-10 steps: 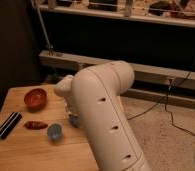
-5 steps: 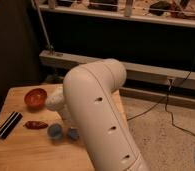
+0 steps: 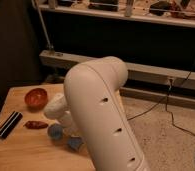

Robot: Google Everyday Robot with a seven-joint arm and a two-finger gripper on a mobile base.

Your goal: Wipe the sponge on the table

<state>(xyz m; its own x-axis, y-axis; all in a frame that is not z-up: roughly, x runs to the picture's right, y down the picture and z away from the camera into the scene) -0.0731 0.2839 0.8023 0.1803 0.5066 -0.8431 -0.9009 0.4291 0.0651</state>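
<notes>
Well, the gripper (image 3: 65,122) sits low over the wooden surface (image 3: 26,155), and I cannot tell its state behind the arm (image 3: 101,110). Something blue sits at the gripper's end. A wide stroke could knock the neighbouring blue round object (image 3: 55,131).

Gripper (image 3: 70,131) low over the table (image 3: 21,155) — perhaps touching it.

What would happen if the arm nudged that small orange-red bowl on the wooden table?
The orange-red bowl sits upright and wide-mouthed, so it would probably slide, not tip. It looks empty, so likely light. The gripper is low over the wooden table, apart from it.
</notes>
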